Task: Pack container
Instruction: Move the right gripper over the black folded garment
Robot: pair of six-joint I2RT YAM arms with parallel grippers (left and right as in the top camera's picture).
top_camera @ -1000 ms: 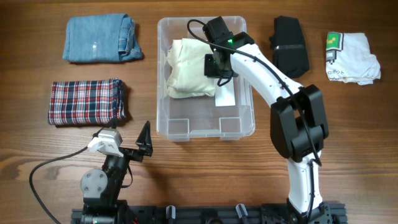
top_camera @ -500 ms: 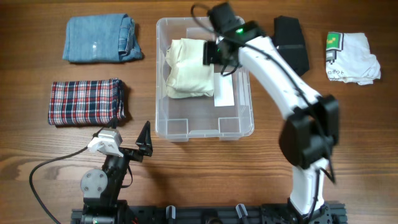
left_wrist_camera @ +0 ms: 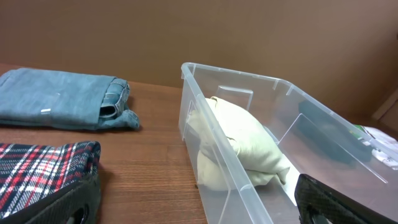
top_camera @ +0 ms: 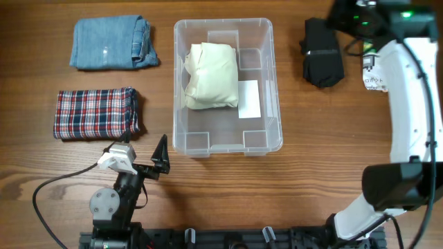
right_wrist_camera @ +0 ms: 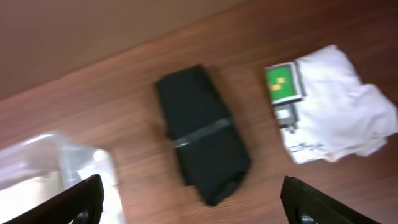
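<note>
— At centre of the table (top_camera: 228, 197), the container (top_camera: 223, 21) is sitting upright, a cream garment (top_camera: 211, 75) lying inside.
— Grippers?
— Left gripper (top_camera: 140, 160) is standing at the table's near-left, jaws spread wide, empty. Right gripper (right_wrist_camera: 199, 202) is hanging over the table's far-right, likewise wide, empty.

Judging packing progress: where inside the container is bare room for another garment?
Inside the container, the near end in front of the cream garment is bare; the strip along its right wall holds only a white sheet. The far left is crowded by that garment.

Even soft light, right-wrist blur.
</note>
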